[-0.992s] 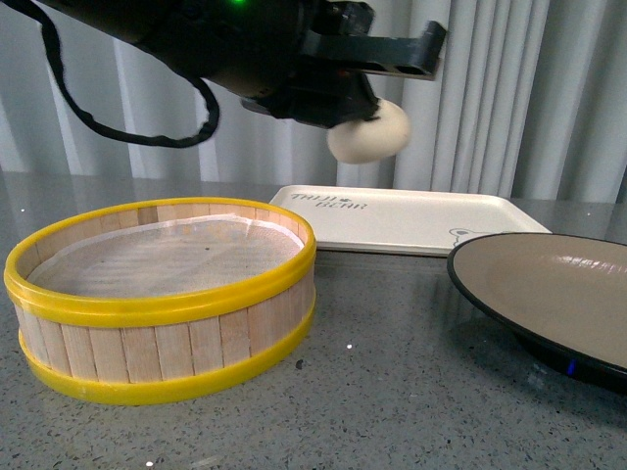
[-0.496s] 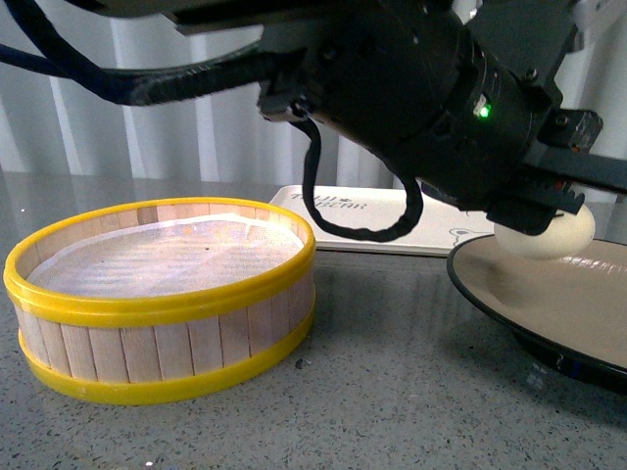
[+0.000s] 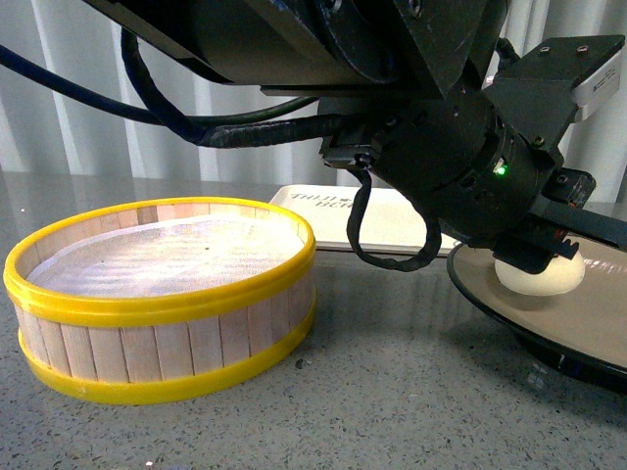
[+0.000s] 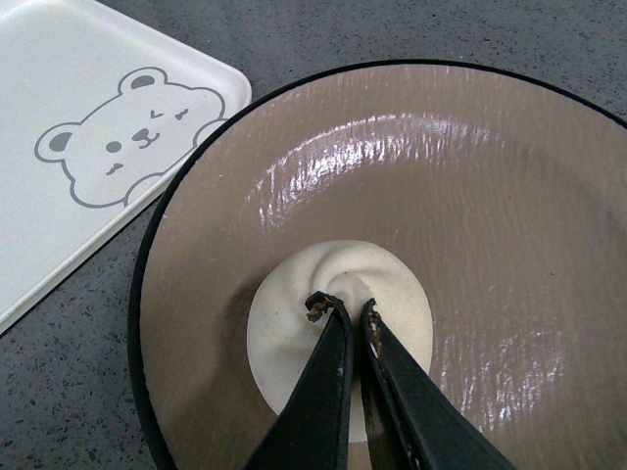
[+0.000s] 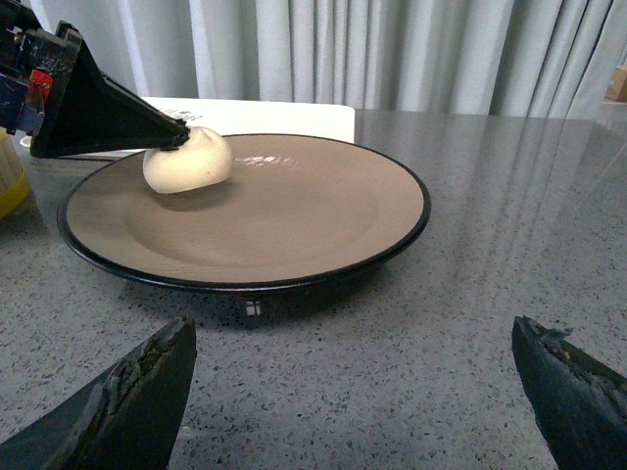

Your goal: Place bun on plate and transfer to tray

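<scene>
The white bun point(image 3: 540, 276) rests on the beige, black-rimmed plate point(image 3: 588, 313) at the right. My left gripper point(image 4: 343, 308) is shut on the bun point(image 4: 294, 313), pinching its pleated top from above; it shows in the right wrist view point(image 5: 181, 135) over the bun point(image 5: 186, 162). The plate point(image 4: 490, 196) fills the left wrist view and lies just ahead in the right wrist view point(image 5: 294, 215). My right gripper point(image 5: 353, 343) is open and empty, low over the table in front of the plate. The cream tray point(image 3: 392, 220) with its bear face point(image 4: 127, 137) lies behind the plate.
A wooden steamer basket with yellow rims point(image 3: 162, 294) stands at the front left, lined with white paper. The left arm's black body point(image 3: 392, 108) hides much of the tray. Grey curtains hang behind the speckled grey table point(image 3: 392, 392).
My left gripper has carried the bun from high above the tray, rightward and down, onto the plate. The steamer basket, tray and plate have not moved.
</scene>
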You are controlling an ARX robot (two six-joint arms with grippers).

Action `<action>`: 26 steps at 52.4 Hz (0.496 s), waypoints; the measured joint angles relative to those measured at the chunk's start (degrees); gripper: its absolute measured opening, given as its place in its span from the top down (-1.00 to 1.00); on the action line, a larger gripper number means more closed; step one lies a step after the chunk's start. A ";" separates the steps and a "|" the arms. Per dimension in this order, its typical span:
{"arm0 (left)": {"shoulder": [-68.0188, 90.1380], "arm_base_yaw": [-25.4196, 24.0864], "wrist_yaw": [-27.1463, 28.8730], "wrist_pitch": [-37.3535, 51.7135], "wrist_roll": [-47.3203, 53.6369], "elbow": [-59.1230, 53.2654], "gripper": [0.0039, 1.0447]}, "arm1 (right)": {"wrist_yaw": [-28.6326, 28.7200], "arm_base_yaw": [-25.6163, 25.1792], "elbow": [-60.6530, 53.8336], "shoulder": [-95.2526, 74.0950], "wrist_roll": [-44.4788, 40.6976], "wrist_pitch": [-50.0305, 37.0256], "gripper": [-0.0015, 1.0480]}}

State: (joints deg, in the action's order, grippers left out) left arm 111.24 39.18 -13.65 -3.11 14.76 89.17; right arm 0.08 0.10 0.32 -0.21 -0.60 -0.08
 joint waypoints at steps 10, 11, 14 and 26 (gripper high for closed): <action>0.50 0.39 0.74 -0.72 -0.24 0.00 0.93 | 0.00 0.00 0.00 0.00 0.00 0.00 -0.84; 0.57 0.46 1.20 -0.68 -0.26 0.00 0.93 | 0.00 0.00 0.00 0.00 -0.02 0.00 -0.84; 0.81 0.63 2.62 -0.61 -0.55 0.00 0.93 | 0.00 0.00 0.00 0.00 -0.02 0.00 -0.84; 1.18 0.87 3.28 -0.61 -2.67 0.00 0.45 | 0.00 0.00 0.00 0.00 0.00 0.00 -0.84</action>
State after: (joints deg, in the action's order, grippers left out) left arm 112.42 40.05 -10.37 -3.73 12.10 89.17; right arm 0.08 0.10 0.32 -0.21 -0.60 -0.08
